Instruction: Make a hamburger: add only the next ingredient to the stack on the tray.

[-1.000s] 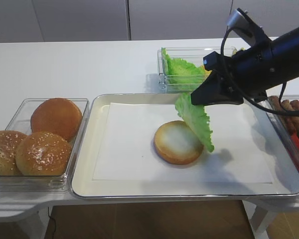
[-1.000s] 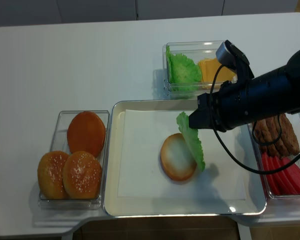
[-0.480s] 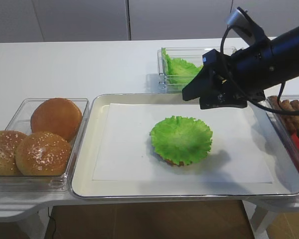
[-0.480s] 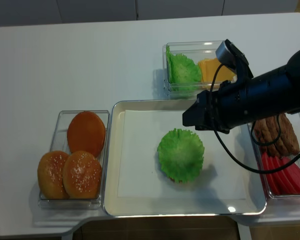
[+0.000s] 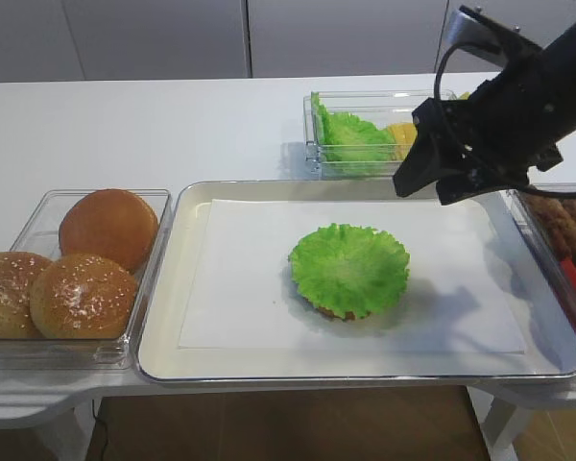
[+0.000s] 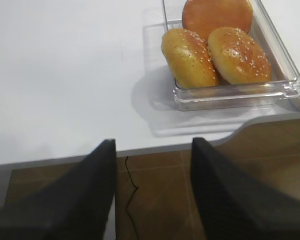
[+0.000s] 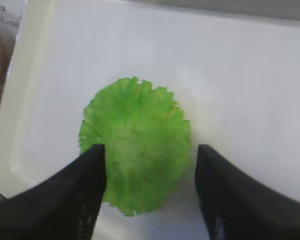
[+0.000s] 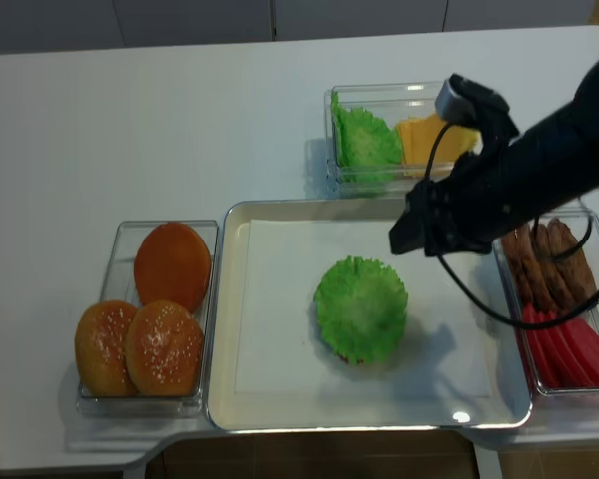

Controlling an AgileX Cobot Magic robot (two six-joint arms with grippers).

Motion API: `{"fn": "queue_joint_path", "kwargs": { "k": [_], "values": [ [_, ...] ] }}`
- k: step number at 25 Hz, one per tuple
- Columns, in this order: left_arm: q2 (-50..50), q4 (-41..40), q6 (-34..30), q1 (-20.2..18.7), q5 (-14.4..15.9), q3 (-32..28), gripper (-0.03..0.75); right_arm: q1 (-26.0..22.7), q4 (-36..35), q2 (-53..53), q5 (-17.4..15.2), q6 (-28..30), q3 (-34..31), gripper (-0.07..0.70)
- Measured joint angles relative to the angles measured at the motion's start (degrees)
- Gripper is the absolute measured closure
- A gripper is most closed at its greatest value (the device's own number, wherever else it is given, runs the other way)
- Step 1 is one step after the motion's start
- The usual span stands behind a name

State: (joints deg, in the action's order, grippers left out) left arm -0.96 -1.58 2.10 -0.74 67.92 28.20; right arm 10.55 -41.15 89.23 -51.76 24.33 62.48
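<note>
The bright green lettuce leaf lies flat on the bun bottom, in the middle of the paper-lined silver tray. It covers the bun almost entirely; only a thin brown edge peeks out. My right gripper hovers above and to the right of the leaf, open, with nothing between its fingers. My left gripper appears only in its own wrist view, open and empty, off the table's front-left edge over the floor.
A clear box of whole buns sits left of the tray. Behind the tray is a box of bunched lettuce and cheese. Brown patties and red slices fill boxes on the right.
My right gripper opened and let go of the leaf, which dropped from hanging upright to lying flat on the bun. The gripper then drew back to the right.
</note>
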Motion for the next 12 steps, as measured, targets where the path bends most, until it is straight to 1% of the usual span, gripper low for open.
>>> {"fn": "queue_joint_path", "kwargs": {
  "k": [2,5,8,12],
  "values": [
    [0.0,0.0,0.0,0.0,0.0,0.0,0.359,0.0,4.6,-0.8,-0.8,-3.7,1.6,0.202],
    [0.0,0.0,0.0,0.0,0.0,0.0,0.359,0.0,12.6,-3.4,-2.1,-8.9,2.3,0.202],
    [0.0,0.0,0.0,0.0,0.0,0.0,0.359,0.0,21.0,-6.1,-5.6,-13.6,2.3,0.202],
    [0.0,0.0,0.0,0.0,0.0,0.0,0.359,0.0,26.8,-10.3,-9.8,-17.2,2.3,0.202]
  ]
}}
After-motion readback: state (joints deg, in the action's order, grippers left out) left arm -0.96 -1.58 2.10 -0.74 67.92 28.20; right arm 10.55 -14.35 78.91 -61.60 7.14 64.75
